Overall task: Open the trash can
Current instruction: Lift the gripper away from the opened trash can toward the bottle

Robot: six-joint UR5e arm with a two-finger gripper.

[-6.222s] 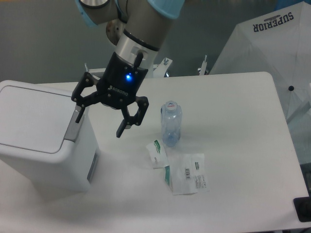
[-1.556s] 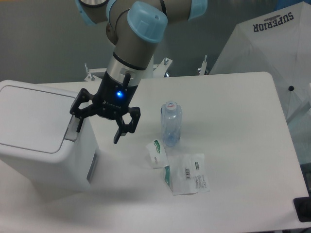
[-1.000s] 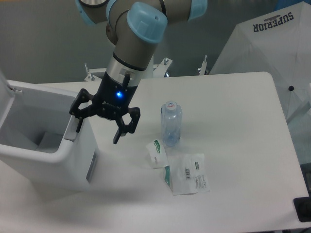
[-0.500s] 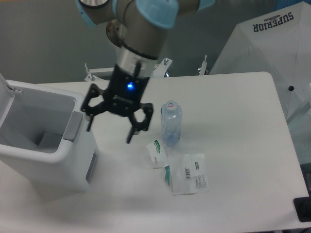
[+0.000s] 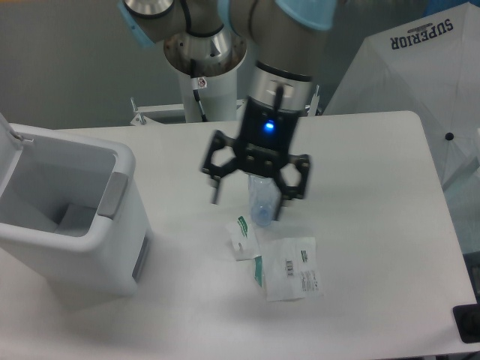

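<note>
Trash can open at the left, gripper spread wide above the bottle.

The white table (image 5: 375, 225) carries everything. The trash can (image 5: 71, 232) stands at the table's left side, its lid (image 5: 6, 133) swung up at the far left edge, so the inside is visible; the grey push tab (image 5: 114, 196) sits on the rim at its right side. The gripper (image 5: 247, 204) hangs over the middle of the table, well apart from the trash can, with both fingers (image 5: 216, 189) spread open and holding nothing. The plastic bottle (image 5: 260, 204) stands partly hidden behind it. In front of the bottle, a clear packet (image 5: 292, 279) and a small green-and-white packet (image 5: 242, 236) lie flat on the table.
</note>
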